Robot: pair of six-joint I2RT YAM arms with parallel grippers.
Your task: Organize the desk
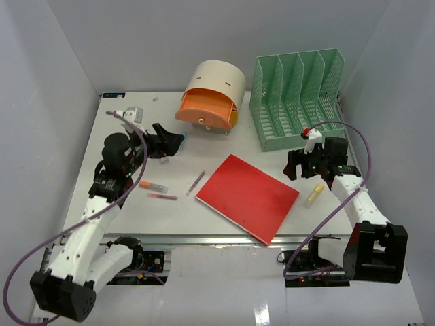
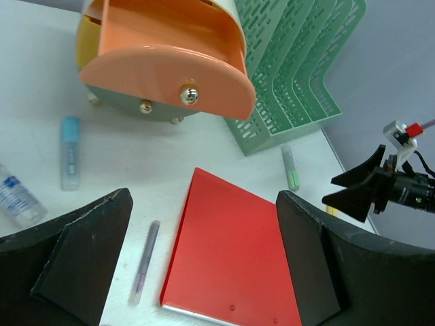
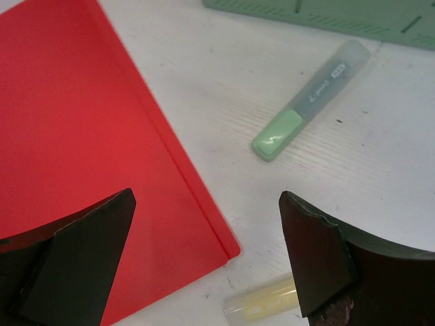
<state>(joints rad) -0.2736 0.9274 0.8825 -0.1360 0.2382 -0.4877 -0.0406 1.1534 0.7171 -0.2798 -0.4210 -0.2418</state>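
From above, the white tabletop (image 1: pixel 129 204) lay beneath the left tool (image 1: pixel 171 140) and right tool (image 1: pixel 300 166), with pale grey walls (image 1: pixel 41 102) around. The left wrist showed its tool gaping and empty, the red folder (image 2: pixel 231 251) just ahead. The right wrist showed its tool gaping and empty over the corner of the red folder.

From the right wrist I saw only one end of the yellow marker (image 3: pixel 262 303), the rest behind a finger of the right gripper (image 3: pixel 206 204). The red folder (image 3: pixel 81 136) ran off the left edge; the green rack (image 3: pixel 326 13) was a strip at the top.
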